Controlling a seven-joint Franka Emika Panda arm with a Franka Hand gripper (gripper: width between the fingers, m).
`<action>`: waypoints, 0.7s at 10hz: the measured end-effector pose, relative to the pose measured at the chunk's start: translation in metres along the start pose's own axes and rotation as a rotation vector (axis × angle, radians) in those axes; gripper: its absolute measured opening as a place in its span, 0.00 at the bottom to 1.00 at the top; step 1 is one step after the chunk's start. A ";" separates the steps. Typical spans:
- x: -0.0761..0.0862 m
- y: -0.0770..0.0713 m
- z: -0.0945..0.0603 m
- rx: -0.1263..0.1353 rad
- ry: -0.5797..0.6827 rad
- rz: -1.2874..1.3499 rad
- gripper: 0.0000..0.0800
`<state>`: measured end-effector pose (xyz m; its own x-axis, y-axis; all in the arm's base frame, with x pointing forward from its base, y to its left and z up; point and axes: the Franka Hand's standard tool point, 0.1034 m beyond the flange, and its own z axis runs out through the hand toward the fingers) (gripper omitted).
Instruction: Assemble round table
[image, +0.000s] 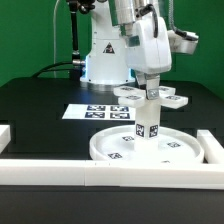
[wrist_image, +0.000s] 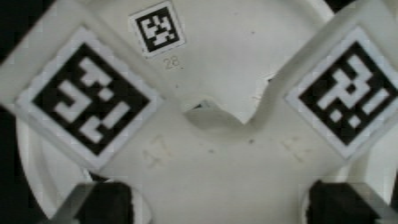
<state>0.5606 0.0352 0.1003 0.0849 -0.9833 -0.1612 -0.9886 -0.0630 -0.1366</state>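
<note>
The large white rimmed disc (image: 120, 150) lies flat near the front wall. The short tagged cylinder leg (image: 148, 128) stands upright at its middle. The cross-shaped foot (image: 168, 98) sits on top of the leg. My gripper (image: 150, 90) reaches down from above and is opening at the foot. In the wrist view the foot (wrist_image: 214, 120) fills the frame with its tagged arms. My gripper (wrist_image: 231, 200) has its dark fingers (wrist_image: 111, 200) on both sides of the foot's centre. The leg is hidden and the disc partly hidden in that view.
The marker board (image: 92, 112) lies on the black table behind the disc. Long white border walls run along the front (image: 60, 172), with wall ends at the exterior view's left (image: 5, 135) and right (image: 210, 145). The robot base (image: 105, 60) stands behind.
</note>
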 end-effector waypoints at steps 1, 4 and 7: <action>-0.001 0.000 -0.001 -0.004 -0.002 -0.016 0.75; -0.010 -0.004 -0.027 -0.024 -0.039 -0.075 0.81; -0.011 -0.003 -0.026 -0.027 -0.041 -0.128 0.81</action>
<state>0.5595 0.0418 0.1278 0.2146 -0.9592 -0.1842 -0.9724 -0.1922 -0.1320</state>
